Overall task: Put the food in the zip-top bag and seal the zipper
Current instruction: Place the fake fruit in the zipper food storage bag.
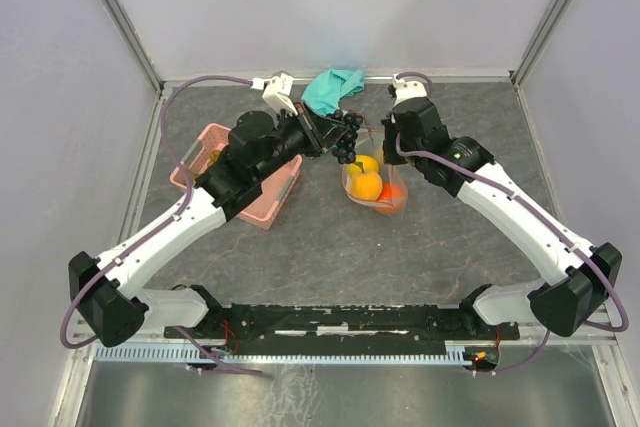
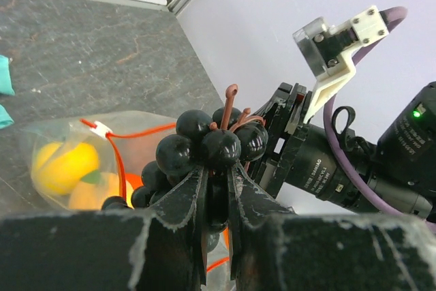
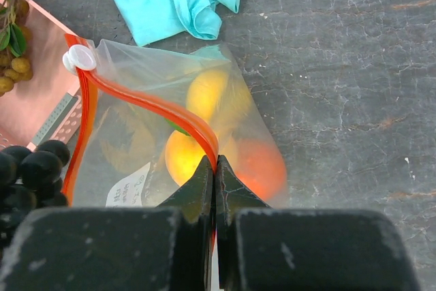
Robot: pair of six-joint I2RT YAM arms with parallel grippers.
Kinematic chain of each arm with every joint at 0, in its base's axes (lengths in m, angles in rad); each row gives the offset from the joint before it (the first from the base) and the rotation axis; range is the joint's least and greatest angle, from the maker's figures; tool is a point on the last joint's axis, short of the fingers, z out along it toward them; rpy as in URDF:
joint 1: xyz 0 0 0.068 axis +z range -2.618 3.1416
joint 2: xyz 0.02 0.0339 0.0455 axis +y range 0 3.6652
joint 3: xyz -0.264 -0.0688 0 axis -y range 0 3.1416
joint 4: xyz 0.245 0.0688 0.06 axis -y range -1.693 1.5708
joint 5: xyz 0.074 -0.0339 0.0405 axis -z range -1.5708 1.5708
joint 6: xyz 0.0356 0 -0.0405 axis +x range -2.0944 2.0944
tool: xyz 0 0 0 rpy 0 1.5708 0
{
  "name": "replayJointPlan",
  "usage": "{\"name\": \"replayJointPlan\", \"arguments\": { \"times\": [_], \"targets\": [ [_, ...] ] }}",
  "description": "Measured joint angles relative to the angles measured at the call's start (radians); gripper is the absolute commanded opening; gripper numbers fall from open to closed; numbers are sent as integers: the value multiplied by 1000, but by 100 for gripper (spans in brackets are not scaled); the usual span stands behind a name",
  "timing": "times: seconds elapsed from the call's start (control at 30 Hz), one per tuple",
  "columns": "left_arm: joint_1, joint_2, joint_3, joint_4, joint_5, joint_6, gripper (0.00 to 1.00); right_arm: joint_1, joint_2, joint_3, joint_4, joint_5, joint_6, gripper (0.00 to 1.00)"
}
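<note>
On the dark grey surface (image 1: 330,247) the pink basket (image 1: 275,202) sits at the left, with the clear zip-top bag (image 3: 136,148) just right of it at the centre and a teal cloth (image 1: 330,89) at the far edge beyond the bag; the left hand (image 2: 218,180) is clenched on a bunch of dark grapes (image 2: 204,144), held above the bag's left side. Inside the bag lie yellow and orange fruits (image 1: 366,177); small brown berries (image 3: 10,66) lie in the basket; the right hand (image 3: 214,168) is pinched tight on the red-orange zipper (image 3: 157,103), whose white slider (image 3: 80,58) sits at the end nearest the basket.
</note>
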Motion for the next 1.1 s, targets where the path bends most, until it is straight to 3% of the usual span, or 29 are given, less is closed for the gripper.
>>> {"name": "replayJointPlan", "arguments": {
  "times": [0.43,1.1],
  "targets": [
    [-36,40,-116,117,-61,-174,3,0,-5,-21,46,0,67,1],
    [-63,36,-120,191,-82,-240,3,-2,-5,-37,66,0,86,2]
  ]
}}
